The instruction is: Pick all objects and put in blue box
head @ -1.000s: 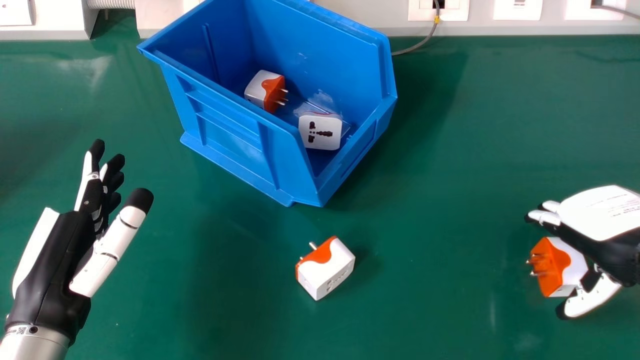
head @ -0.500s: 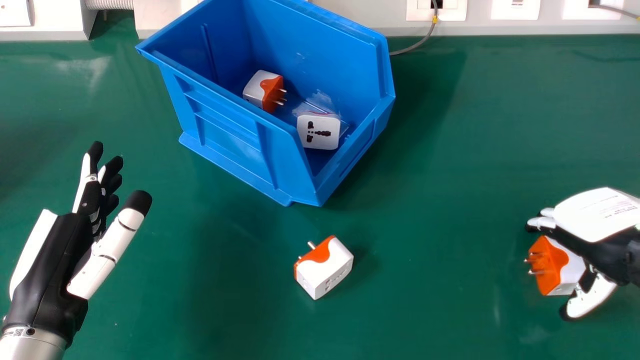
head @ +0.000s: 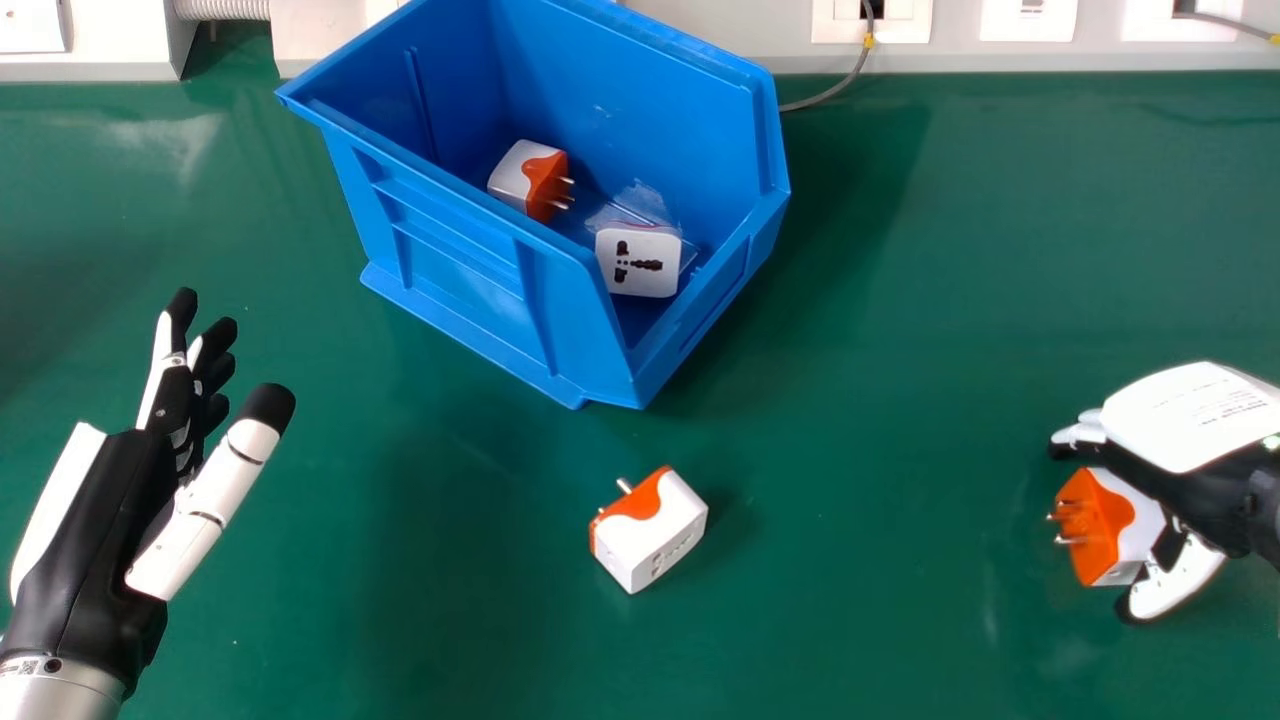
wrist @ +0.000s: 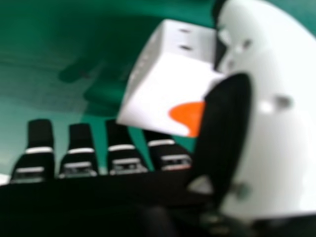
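In the head view my right hand (head: 1190, 420) is at the right, back upward, with an orange-and-white plug adapter (head: 1112, 527) between its fingers and thumb, prongs pointing left. The right hand view has that adapter (wrist: 165, 84) against the thumb of my right hand (wrist: 271, 113), its lower edge by the fingertips. A second adapter (head: 650, 532) lies on the table in front of the blue box (head: 460, 270). Inside the box are an adapter with prongs facing right (head: 530, 182) and another showing its white socket face (head: 638, 262). My left hand (head: 110, 520) stands open at the left, holding nothing.
The green table (head: 900, 300) extends around the box and between the hands. Along its back edge runs a white wall trunking (head: 740, 40) with sockets, and a grey cable (head: 845, 85) comes down behind the box's right corner.
The right hand and its adapter have shifted slightly left and up in the head view. My left hand has drifted a little left and down. The box and the other adapters stay in place.
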You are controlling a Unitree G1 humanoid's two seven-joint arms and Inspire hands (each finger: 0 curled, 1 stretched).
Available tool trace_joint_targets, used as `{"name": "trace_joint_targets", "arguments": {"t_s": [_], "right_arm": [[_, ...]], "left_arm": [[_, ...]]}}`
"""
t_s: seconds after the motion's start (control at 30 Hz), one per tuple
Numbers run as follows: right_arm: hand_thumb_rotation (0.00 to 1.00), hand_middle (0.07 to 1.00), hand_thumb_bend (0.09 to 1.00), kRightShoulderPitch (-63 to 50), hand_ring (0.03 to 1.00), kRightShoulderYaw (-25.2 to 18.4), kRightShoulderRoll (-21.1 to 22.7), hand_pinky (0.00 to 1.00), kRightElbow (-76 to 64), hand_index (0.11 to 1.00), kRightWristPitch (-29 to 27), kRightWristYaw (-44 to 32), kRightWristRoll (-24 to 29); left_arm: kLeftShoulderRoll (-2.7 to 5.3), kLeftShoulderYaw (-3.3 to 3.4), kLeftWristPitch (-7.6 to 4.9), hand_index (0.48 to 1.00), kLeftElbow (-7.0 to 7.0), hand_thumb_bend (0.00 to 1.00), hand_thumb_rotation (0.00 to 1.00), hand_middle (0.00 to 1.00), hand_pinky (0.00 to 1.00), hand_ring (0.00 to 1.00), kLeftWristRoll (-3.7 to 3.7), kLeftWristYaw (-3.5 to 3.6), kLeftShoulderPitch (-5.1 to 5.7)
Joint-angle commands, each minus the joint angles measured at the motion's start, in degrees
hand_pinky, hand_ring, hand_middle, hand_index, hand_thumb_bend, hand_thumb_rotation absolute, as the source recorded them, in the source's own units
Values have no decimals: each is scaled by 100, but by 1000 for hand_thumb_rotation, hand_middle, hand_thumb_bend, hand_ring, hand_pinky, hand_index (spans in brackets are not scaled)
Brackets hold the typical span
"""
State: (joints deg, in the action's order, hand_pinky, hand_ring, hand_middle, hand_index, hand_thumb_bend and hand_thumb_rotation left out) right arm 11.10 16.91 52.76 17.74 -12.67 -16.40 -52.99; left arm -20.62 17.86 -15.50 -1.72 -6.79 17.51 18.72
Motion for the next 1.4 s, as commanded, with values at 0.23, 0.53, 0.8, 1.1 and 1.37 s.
{"name": "trace_joint_targets", "arguments": {"t_s": [0.23,0.53,0.8,1.1,1.37], "right_arm": [[293,885,548,269,895,190,41,808,350,853,0,321,-111],[285,873,546,353,880,349,59,778,442,843,5,459,-107],[277,868,544,381,876,342,12,769,502,839,14,426,17],[240,837,537,586,845,448,-73,750,800,811,-11,388,13],[136,648,527,846,626,641,-227,561,1408,658,-76,880,-49]], "left_arm": [[-109,106,-54,989,-89,606,786,1000,991,998,-44,22,-62],[-117,124,-104,986,-22,602,777,1000,985,995,-29,37,-98],[-131,121,-81,984,-62,609,774,999,981,993,8,17,-94],[-142,139,-29,981,-71,617,770,997,976,990,-30,23,-85],[-165,190,-45,978,-68,620,764,994,970,987,-60,63,-60]]}}
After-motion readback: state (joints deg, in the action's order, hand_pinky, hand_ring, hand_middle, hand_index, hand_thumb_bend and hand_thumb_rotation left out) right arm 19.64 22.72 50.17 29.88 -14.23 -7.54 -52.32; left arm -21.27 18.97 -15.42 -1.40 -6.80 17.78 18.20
